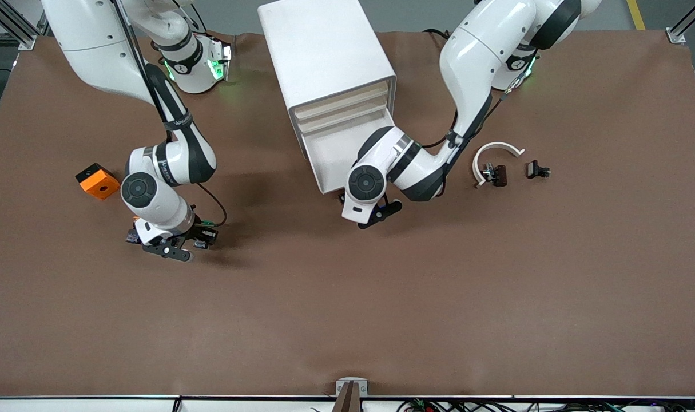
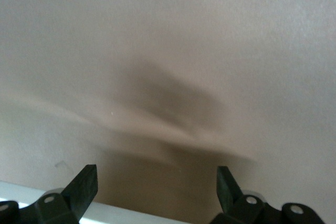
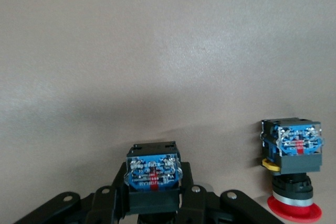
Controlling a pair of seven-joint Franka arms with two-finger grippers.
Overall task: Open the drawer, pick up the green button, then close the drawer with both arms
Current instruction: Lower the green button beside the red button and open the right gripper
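Brown tabletop (image 1: 347, 320), R fingers (image 3: 152, 205) gripping button (image 3: 153, 174), L fingers (image 2: 84, 187) open.

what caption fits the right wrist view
Right tool shut on blue-and-black push button, red-capped push button standing beside it.

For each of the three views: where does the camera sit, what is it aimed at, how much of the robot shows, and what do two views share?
Front: high across the table, facing both arms, the cabinet and its open bottom drawer.
Left wrist: aimed at the brown table; open left gripper shows.
Right wrist: right gripper shut on a button, red-capped button beside.
Shared: front view also shows both grippers, left, right.
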